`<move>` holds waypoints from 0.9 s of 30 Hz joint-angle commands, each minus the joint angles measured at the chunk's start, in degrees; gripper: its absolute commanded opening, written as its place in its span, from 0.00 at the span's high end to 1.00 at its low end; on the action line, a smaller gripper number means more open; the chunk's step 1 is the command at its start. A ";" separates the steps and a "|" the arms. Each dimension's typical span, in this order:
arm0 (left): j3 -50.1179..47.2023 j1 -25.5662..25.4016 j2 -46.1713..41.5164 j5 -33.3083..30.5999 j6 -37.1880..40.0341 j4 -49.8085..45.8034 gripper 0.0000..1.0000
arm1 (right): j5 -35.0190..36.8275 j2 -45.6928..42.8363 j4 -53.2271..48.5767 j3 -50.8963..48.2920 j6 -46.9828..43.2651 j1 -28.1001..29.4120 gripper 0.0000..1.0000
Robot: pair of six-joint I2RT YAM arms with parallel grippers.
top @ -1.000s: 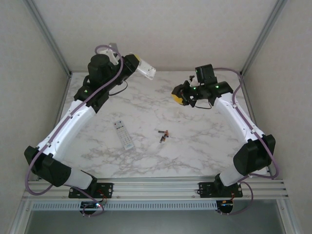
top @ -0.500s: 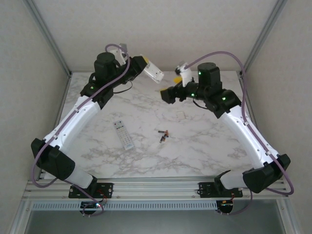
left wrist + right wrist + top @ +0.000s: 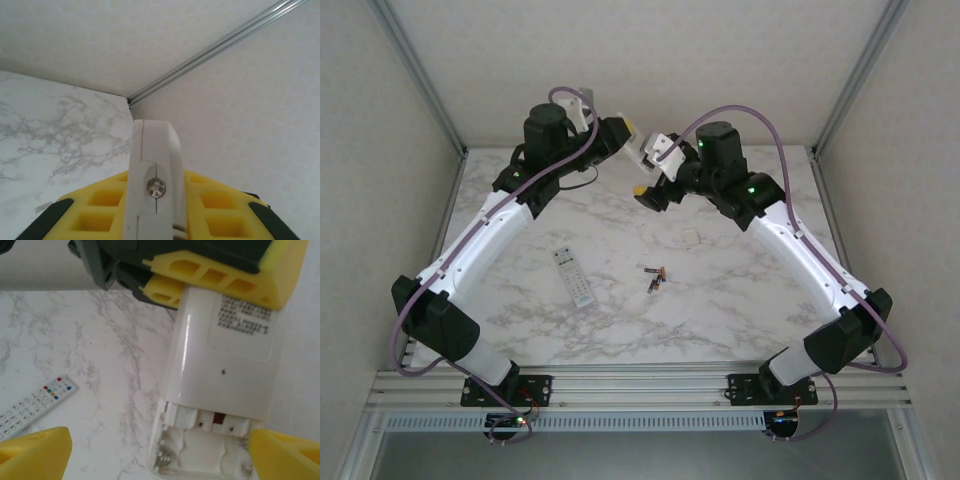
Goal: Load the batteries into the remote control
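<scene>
Marble tabletop (image 3: 740,300) carries the batteries (image 3: 655,277), loose and well nearer than the remote (image 3: 225,365). Farther back, the left gripper (image 3: 155,200) pinches that remote aloft, its open bay (image 3: 200,450) facing the right gripper (image 3: 160,455), whose fingers (image 3: 35,450) stand spread and empty. Best hold the remote steady, fetch one battery, and match its ends to the contacts.

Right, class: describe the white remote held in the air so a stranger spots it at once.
Start at the grey-veined white marble table and look above its far part, where the left gripper clamps a slim white plastic remote off the surface. Unlike the button-covered white remote lying flat on the marble, it shows its plain back, with the battery bay open and empty.
</scene>
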 commanded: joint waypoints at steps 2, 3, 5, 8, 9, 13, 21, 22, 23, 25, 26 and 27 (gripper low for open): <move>0.14 -1.09 -4.10 1.19 1.87 -2.46 1.00 | -0.45 -2.05 4.21 1.09 0.43 -0.23 0.09; -0.30 -1.10 -4.60 0.54 1.72 -2.44 1.00 | -1.23 -2.98 4.74 0.44 1.21 -0.25 0.09; -1.08 -1.00 -5.40 -0.55 1.29 -2.30 1.00 | -2.41 -4.89 6.40 -1.39 2.45 -0.27 0.09; -2.89 -0.99 -6.43 1.44 -0.06 1.04 1.00 | -1.24 -6.32 10.16 -3.94 5.55 -0.30 0.09; -3.10 -1.00 -6.44 2.04 -0.45 1.63 1.00 | -0.11 -5.88 10.64 -4.39 6.03 -0.31 0.08; -3.03 -1.10 -6.51 2.79 -0.40 1.57 1.00 | -3.33 -2.52 8.00 -1.97 5.72 -0.20 0.11; -2.46 -1.10 -6.31 2.46 0.31 0.13 1.00 | -7.62 2.45 7.50 3.36 8.01 0.17 0.48; -2.41 -1.09 -6.26 2.49 0.35 0.05 1.00 | -7.57 2.54 7.53 3.34 7.81 0.13 0.52; -2.32 -1.14 -6.18 2.50 0.44 0.03 1.00 | -7.30 2.64 7.54 3.38 7.50 0.19 0.55; -2.30 -1.09 -6.08 2.25 0.76 -0.07 1.00 | -6.28 2.58 7.24 3.08 6.53 0.21 0.59; -2.24 -1.09 -6.13 1.87 0.82 -0.03 1.00 | -5.71 2.68 7.05 2.83 5.97 0.20 0.60; -2.20 -1.11 -6.35 0.66 1.08 -0.39 0.80 | -5.02 2.65 6.71 2.47 4.73 0.12 0.61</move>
